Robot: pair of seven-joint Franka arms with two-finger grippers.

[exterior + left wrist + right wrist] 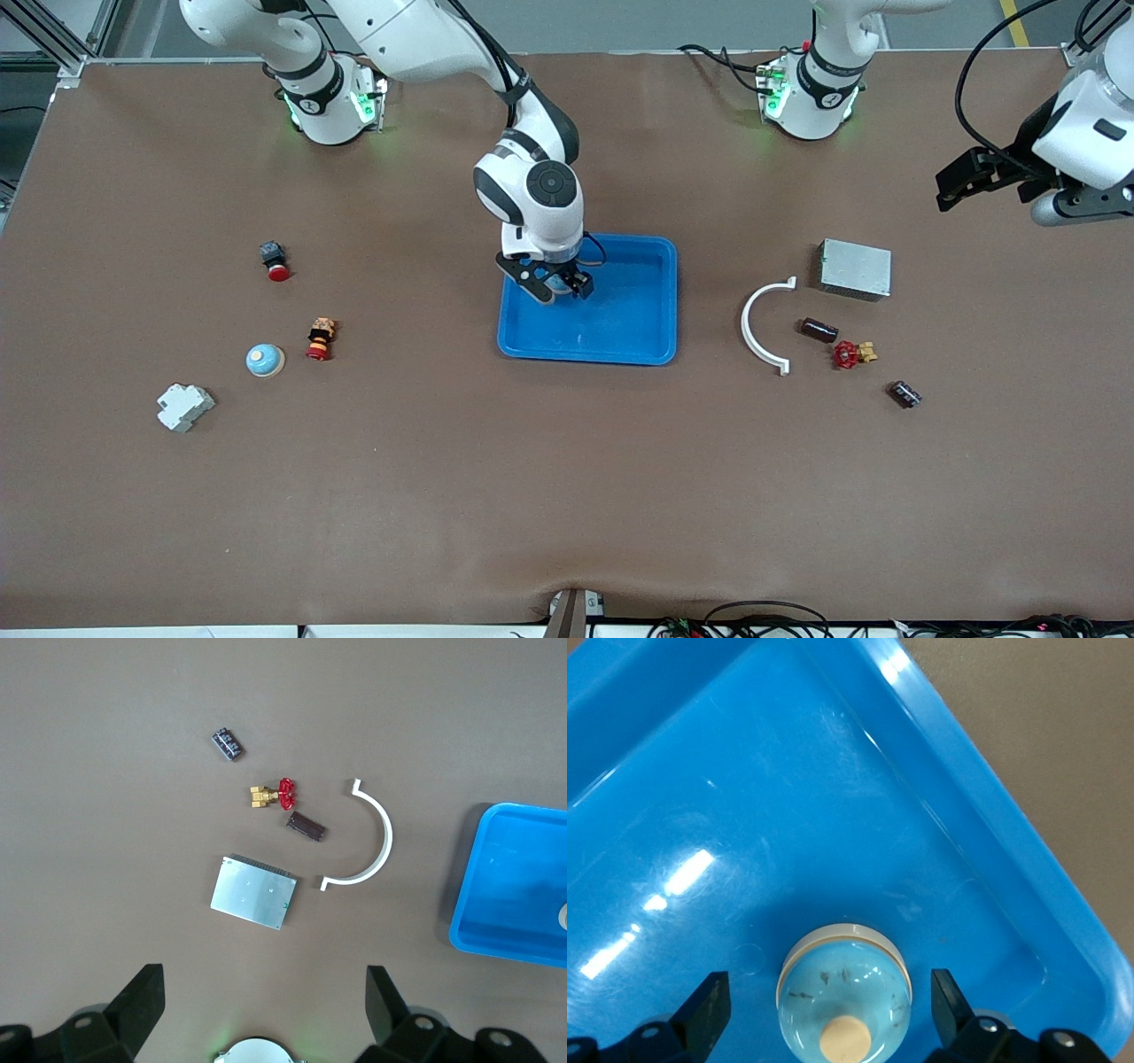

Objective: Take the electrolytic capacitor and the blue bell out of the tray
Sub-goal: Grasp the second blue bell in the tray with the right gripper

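The right gripper (828, 1014), fingers spread wide, is hovering directly over the pale-blue domed bell (843, 995) sitting in the shallow bright-blue plastic tray (992, 824), straddling it, while the open left gripper (266, 1014) is waiting over the table's left-arm end.

tray (638, 341): bright blue, glossy
bell in tray (843, 998): pale blue dome, cream knob, white rim
second bell (264, 360): same pale blue (out on the counter)
counter (532, 487): plain brown
valve (852, 354): red wheel, brass body
metal box (855, 268): silver-grey
curved bracket (764, 326): white
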